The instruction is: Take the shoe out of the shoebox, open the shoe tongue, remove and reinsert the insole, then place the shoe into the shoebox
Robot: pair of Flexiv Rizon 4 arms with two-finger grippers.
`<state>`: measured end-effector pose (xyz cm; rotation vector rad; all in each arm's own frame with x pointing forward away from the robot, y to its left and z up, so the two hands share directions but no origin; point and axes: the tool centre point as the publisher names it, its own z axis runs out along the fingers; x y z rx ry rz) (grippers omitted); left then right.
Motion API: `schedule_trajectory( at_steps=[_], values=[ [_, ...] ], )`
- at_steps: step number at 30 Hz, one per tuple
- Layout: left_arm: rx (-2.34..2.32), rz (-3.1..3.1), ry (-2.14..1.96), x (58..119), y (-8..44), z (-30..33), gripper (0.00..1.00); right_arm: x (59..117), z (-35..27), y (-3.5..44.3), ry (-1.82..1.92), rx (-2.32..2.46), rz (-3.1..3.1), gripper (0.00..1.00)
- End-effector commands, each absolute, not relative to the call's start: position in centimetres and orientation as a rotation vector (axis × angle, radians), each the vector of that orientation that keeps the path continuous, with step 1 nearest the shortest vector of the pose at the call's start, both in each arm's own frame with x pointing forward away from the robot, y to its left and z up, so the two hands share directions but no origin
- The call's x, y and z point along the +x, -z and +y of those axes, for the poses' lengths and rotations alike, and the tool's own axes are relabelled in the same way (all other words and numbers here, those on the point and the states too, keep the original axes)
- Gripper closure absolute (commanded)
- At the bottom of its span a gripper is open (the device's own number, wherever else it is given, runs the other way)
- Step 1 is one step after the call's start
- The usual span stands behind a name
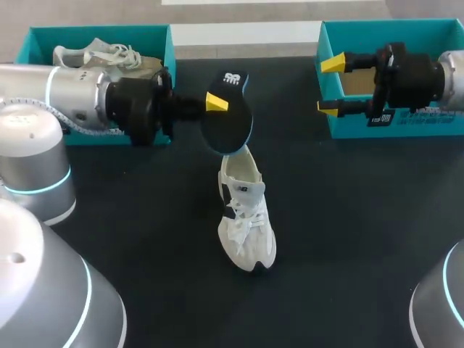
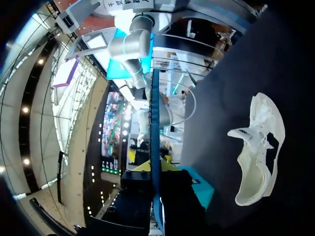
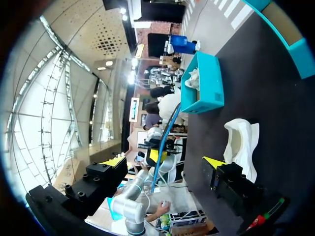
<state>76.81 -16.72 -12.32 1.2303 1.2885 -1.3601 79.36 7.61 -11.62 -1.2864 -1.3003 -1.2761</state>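
Done: I think the white shoe (image 1: 246, 217) is out of its box and the insole (image 1: 230, 127) is out of the shoe.
Left to do: I think the insole must go back in, then the shoe goes into the shoebox (image 1: 428, 125).
Shoe: it lies alone in the middle of the black counter (image 1: 362, 217), laces up, its mouth wide open.
Insole: dark and flat, held up in the air just above the shoe's heel.
Left fingers (image 1: 216, 102): clamped on the insole.
Right fingers (image 1: 333, 64): wide apart, holding nothing, by the shoebox.
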Motion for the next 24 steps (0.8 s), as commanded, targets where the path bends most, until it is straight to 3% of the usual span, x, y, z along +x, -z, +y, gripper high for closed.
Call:
schedule_trajectory(
  at_steps=[1,8,24],
  values=[
    [0.813,1.650,1.799,75.61,11.22,-16.90,1.00,79.33,7.71,11.63,1.276,-1.289,-1.300,0.00],
    [0.596,1.898,2.054,74.73,11.12,-16.45,1.00,79.33,7.71,11.63,1.276,-1.289,-1.300,0.00],
    [0.622,1.918,1.990,75.47,11.24,-16.38,1.00,79.33,7.71,11.63,1.276,-1.289,-1.300,0.00]
  ],
)
